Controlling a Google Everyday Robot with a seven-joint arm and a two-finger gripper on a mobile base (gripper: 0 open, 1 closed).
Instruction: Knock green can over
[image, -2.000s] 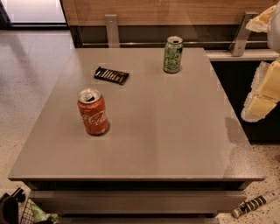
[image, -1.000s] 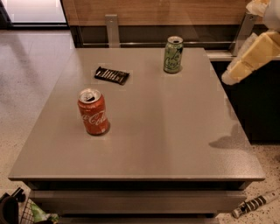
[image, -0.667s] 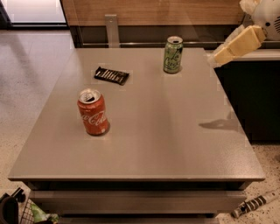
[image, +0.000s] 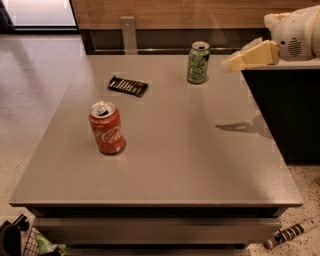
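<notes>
The green can (image: 198, 62) stands upright near the far edge of the grey table (image: 165, 170), right of centre. It has a pale green patterned label and a silver top. My gripper (image: 231, 62) comes in from the upper right on a cream arm, raised above the table, its tip a short way right of the can and apart from it. Its shadow falls on the table's right side.
A red cola can (image: 106, 127) stands upright at the left middle of the table. A flat dark snack packet (image: 128, 86) lies at the far left. A dark counter (image: 285, 110) borders the table's right side. A wooden wall runs behind.
My arm has swung to the left, from beside the table's right edge to near the green can. Both cans and the packet have not moved.
</notes>
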